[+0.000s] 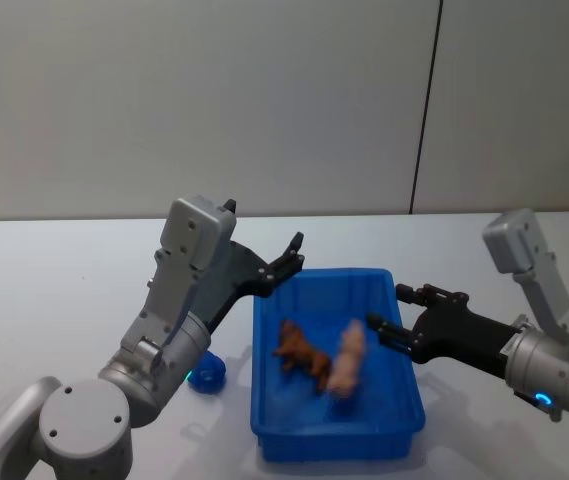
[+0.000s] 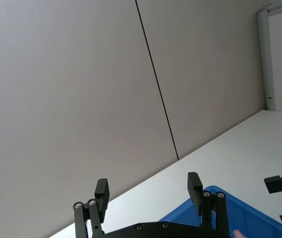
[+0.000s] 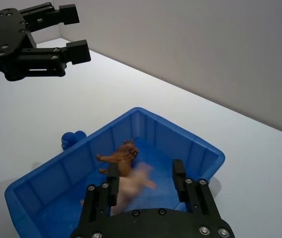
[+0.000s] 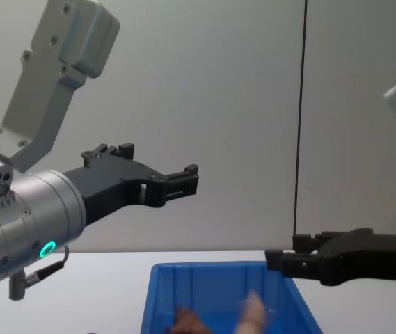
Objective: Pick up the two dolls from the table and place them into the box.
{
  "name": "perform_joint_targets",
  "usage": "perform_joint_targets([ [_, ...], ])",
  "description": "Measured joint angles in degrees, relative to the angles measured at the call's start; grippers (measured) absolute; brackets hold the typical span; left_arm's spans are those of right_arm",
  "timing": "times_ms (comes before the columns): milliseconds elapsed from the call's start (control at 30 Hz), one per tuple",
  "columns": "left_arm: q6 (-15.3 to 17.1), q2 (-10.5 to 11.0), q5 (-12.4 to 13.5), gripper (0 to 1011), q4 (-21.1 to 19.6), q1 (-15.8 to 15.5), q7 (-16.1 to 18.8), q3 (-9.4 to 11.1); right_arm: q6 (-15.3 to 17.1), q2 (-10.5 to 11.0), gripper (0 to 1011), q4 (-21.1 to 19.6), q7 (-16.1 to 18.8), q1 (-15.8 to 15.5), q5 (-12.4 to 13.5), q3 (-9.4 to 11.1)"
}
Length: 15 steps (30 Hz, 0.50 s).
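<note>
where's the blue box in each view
head view: blue box, low centre
left wrist view: a corner just past the left gripper
right wrist view: under the right gripper
chest view: bottom centre
shared landmark: the open left gripper

Silver-grey arms [image 1: 186, 262]; black left gripper [image 1: 292, 255], right gripper [image 1: 386, 306]; cyan rings [image 4: 46, 248].

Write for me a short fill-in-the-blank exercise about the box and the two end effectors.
1. The box holds ___ dolls: the brown doll and the peach doll.
2. The colour of the box is ___.
3. The left end effector and the right end effector are both ___, holding nothing.
Missing words: two; blue; open.
</note>
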Motion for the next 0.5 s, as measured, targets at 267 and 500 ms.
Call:
perform_joint_targets([
  [267, 0.0, 0.0, 0.0, 1001, 0.0, 0.0, 0.0, 0.0, 0.2, -0.3, 845, 0.8, 0.2, 0.6, -0.3, -0.4],
  [500, 0.0, 0.0, 0.0, 1001, 0.0, 0.0, 0.0, 0.0, 0.0, 0.2, 1001, 0.7, -0.7, 0.3, 0.3, 0.0],
])
